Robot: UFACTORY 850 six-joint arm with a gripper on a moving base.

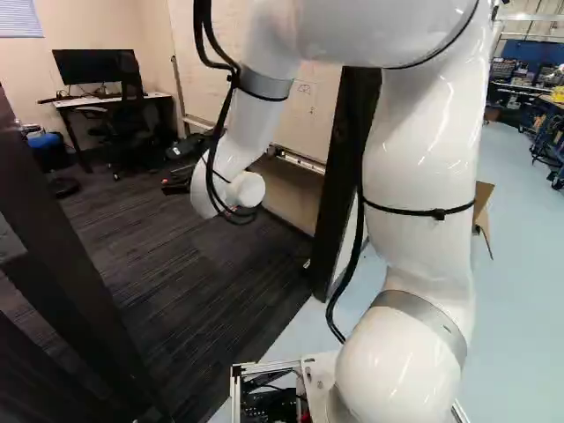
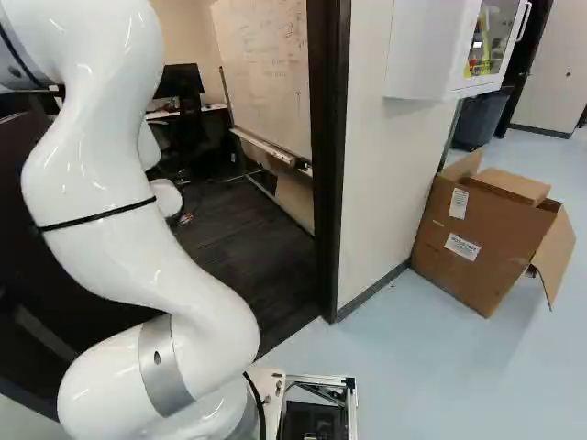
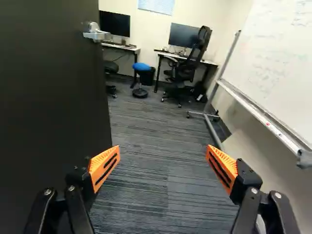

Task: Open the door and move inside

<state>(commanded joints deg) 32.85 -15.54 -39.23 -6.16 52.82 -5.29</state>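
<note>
The dark door (image 3: 48,97) stands open beside the jaws (image 3: 163,152), which are spread wide and hold nothing — the handle (image 3: 96,34), I judge, needs no grip now. Left of centre in the left base view, the wrist (image 1: 211,181) hangs clear of the door post (image 1: 342,167) — probably so the base can enter.

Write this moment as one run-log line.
dark door with silver lever handle: open; black two-finger tool, orange pads: open, holding nothing; white arm: reaching into carpeted room
</note>
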